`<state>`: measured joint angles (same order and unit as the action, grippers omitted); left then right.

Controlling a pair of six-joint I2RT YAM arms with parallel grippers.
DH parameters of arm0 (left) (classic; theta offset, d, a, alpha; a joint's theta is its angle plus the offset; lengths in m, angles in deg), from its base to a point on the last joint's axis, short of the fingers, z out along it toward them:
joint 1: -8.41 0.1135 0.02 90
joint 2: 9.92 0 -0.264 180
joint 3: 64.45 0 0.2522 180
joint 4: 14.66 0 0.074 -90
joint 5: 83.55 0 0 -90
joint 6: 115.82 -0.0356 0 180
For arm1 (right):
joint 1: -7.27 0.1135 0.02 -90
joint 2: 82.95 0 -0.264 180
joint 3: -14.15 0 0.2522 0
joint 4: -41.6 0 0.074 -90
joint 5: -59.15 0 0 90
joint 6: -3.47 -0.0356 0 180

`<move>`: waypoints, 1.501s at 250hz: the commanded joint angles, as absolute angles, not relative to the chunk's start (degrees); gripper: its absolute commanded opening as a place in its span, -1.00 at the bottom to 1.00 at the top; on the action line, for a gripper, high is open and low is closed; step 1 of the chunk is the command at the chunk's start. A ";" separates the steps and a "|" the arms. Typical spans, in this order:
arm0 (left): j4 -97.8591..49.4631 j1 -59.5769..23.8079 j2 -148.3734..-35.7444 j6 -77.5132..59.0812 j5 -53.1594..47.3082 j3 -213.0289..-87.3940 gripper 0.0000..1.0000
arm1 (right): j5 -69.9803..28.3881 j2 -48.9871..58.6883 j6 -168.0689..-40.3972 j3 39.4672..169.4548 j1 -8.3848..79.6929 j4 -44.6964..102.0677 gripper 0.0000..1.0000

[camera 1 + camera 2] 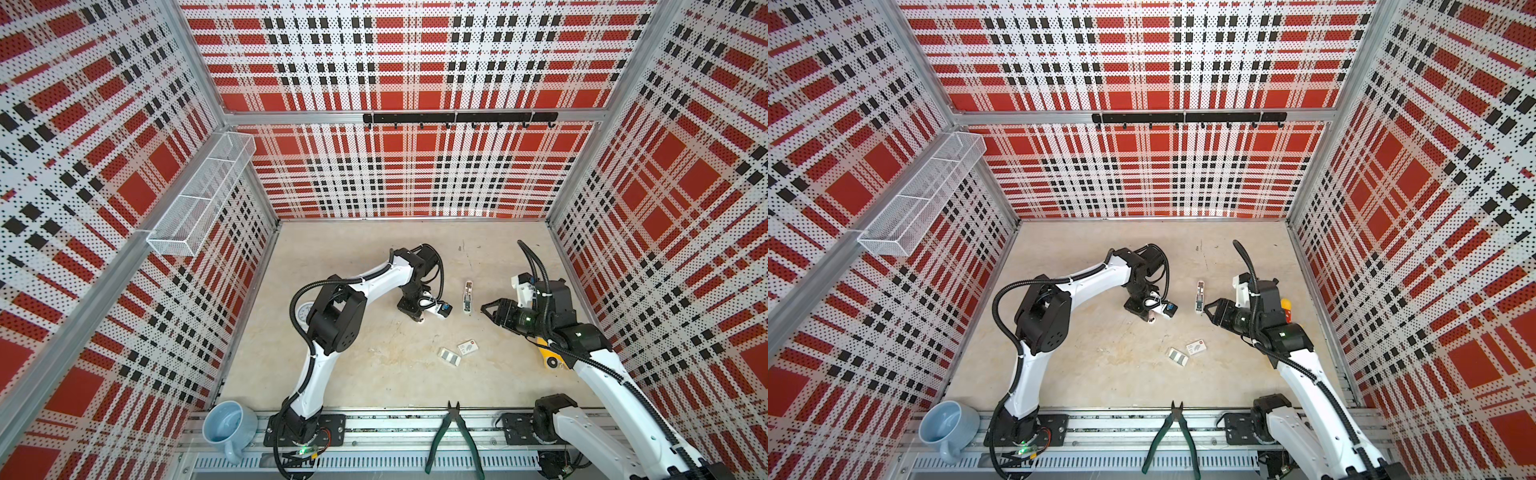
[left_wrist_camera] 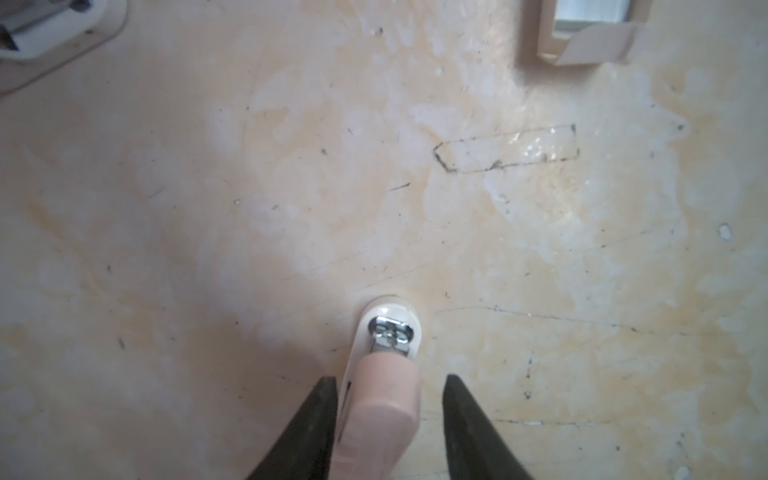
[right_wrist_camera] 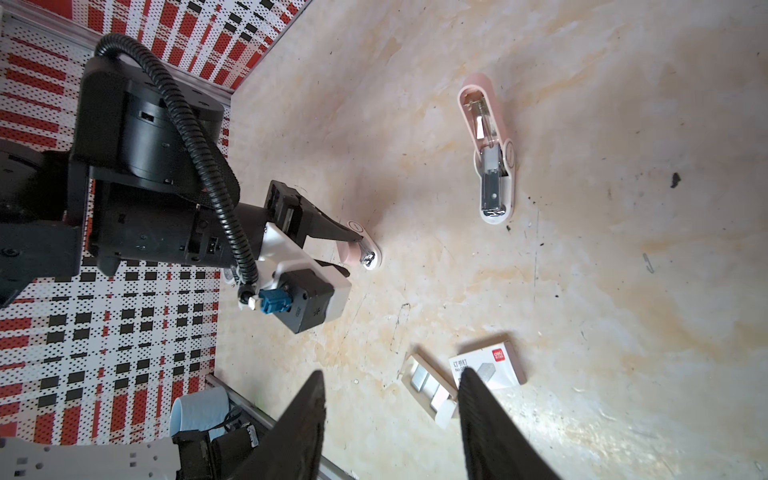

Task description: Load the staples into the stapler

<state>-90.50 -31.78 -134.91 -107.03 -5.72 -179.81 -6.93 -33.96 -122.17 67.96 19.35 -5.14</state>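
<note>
Noting left gripper (image 2: 389, 377) astride the closed pink stapler (image 2: 384, 399), a gap on one side; I read it unclamped. Right gripper (image 3: 392, 371) jaws apart, empty. Staples (image 1: 450, 356) (image 1: 1177, 356) lie lower centre in both top views.

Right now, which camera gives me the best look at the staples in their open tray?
The right wrist view: the staples lie close, silvery strips distinct in their tray. In both top views they are only a small grey patch. The left wrist view just clips what looks like the tray's corner.
</note>
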 commanded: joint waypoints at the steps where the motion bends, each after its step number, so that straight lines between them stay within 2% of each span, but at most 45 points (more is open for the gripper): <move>1: -89.37 -31.95 -135.26 -109.49 -5.55 -179.05 -0.16 | -6.91 -34.74 -122.22 67.51 18.87 -2.85 0.05; 79: -88.87 -32.05 -134.85 -109.25 -6.12 -177.27 -0.19 | -6.98 -34.87 -122.27 67.28 18.61 -2.59 0.05; 99: -88.37 -32.14 -134.81 -108.41 -5.90 -177.08 -0.37 | -6.91 -34.80 -122.48 67.19 18.60 -2.32 0.05; 212: -89.66 -31.38 -132.31 -104.66 -8.30 -178.86 -0.66 | -4.68 -32.10 -123.59 65.51 18.58 1.32 0.04; 290: -92.17 -29.91 -128.48 -94.93 -13.38 -184.38 -0.73 | 1.86 -23.74 -128.05 63.74 19.34 15.17 0.02; 375: -91.15 -30.33 -123.53 -84.75 -16.67 -186.62 -0.72 | 5.37 -8.87 -129.70 67.81 24.33 28.53 -0.03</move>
<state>-90.81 -29.96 -126.51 -89.00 -14.40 -185.80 3.28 -11.62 -128.05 65.84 23.46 18.88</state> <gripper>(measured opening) 0.259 0.489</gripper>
